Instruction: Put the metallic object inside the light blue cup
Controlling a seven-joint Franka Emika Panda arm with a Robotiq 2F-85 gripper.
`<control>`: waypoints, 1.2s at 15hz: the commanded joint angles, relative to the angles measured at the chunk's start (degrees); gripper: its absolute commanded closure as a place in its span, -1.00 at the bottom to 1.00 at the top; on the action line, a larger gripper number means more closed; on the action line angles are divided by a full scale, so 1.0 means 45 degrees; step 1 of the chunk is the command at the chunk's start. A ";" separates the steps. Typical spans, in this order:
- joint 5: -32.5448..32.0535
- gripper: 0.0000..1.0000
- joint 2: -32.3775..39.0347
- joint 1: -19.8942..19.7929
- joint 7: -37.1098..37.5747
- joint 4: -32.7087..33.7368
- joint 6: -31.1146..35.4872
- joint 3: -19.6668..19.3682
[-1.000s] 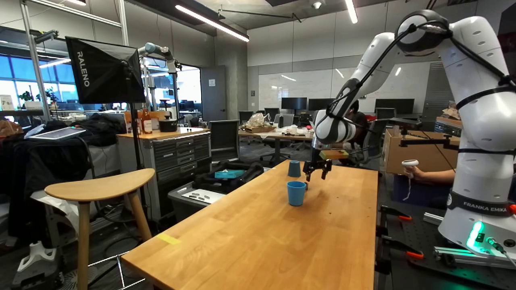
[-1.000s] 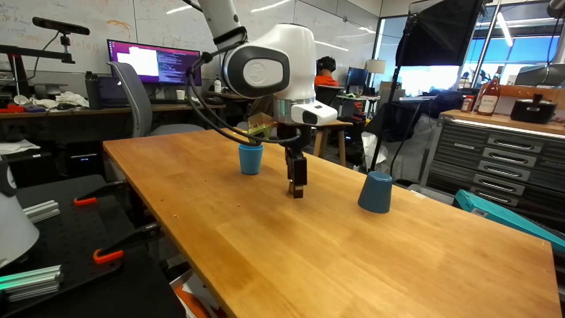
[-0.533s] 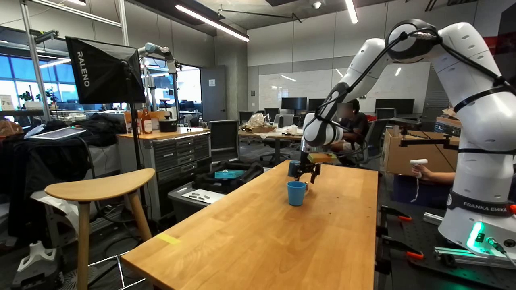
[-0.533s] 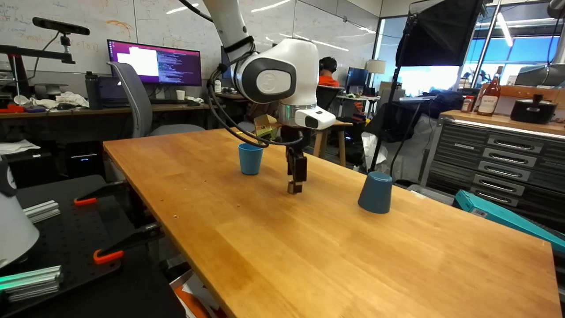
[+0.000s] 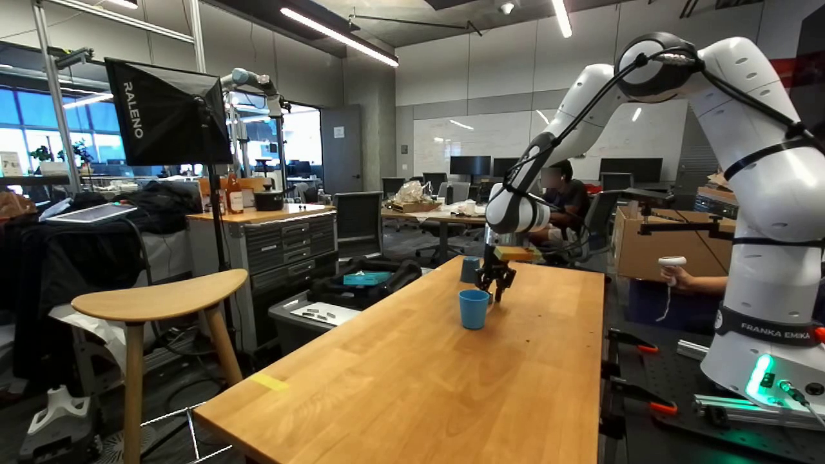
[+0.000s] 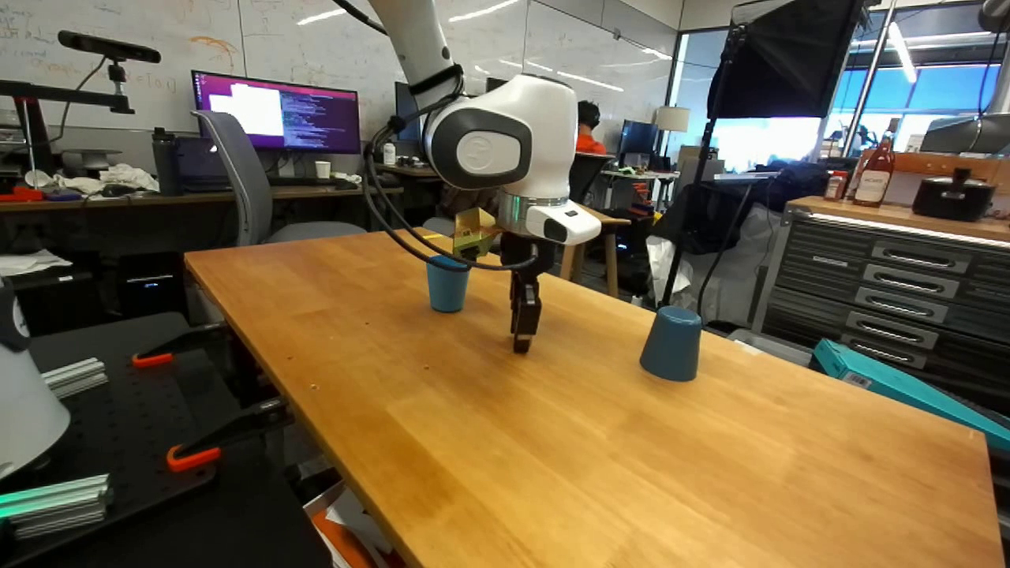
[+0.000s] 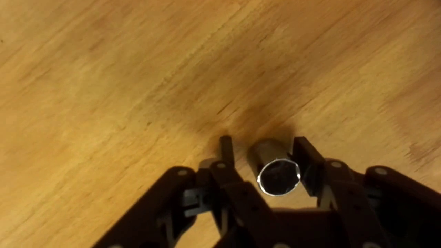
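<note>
The metallic object (image 7: 266, 150) is a short shiny cylinder with a bright rim, standing on the table between the fingers in the wrist view. My gripper (image 7: 262, 144) is partly closed but open around it. Its right-hand finger (image 7: 306, 162) is at or very near the cylinder's side, while a gap separates the left-hand finger (image 7: 226, 150) from it. The light blue cup (image 5: 474, 310) stands upright beside the gripper (image 5: 494, 298) in an exterior view. From another angle that cup (image 6: 447, 288) shows behind the gripper (image 6: 521, 345), whose fingers largely hide the metallic object there.
A darker blue cup (image 6: 671, 345) rests upside down near the far long edge of the wooden table (image 6: 505, 442). Orange-tipped clamps (image 6: 193, 457) line the robot's side. A yellow tape strip (image 5: 269, 381) lies near a table corner.
The gripper has moved down and over the metallic object, leftward in an exterior view. In the last half second its fingers have drawn closer together.
</note>
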 commanded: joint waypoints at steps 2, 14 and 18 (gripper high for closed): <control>0.0183 0.78 -0.0027 -0.0372 -0.0578 0.0370 -0.0260 -0.0005; 0.4094 0.84 -0.4876 0.0240 -0.4018 -0.1153 -0.4584 0.1567; 0.4042 0.84 -0.4238 0.0999 -0.3788 -0.0991 -0.4261 0.1453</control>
